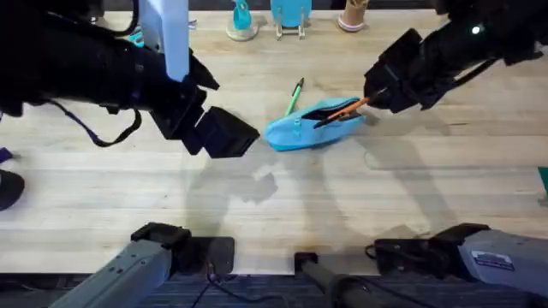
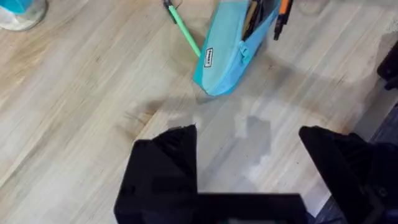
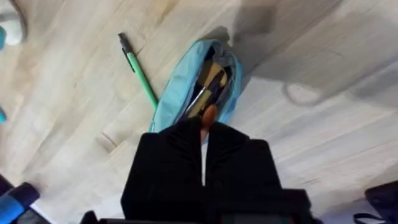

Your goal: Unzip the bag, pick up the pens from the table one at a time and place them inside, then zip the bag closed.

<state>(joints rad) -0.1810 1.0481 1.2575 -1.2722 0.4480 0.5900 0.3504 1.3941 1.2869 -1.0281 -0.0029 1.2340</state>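
My left arm reaches in from the left, its claw (image 1: pixel 224 133) spread wide and holding nothing. My right arm stretches in from the upper right, its claw (image 1: pixel 370 97) pinched together

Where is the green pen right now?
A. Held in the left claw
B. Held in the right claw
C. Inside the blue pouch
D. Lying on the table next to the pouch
D: the green pen lies on the table beside the open bag; the right gripper holds the orange pen.

bag (image 2: pixel 227 59): light blue, unzipped, lying on the table (image 2: pixel 81 112)
green pen (image 2: pixel 183 28): on the table, just beside the bag
orange pen (image 2: pixel 281 15): at the bag's open mouth
left gripper (image 2: pixel 249 158): fingers spread wide, near the bag
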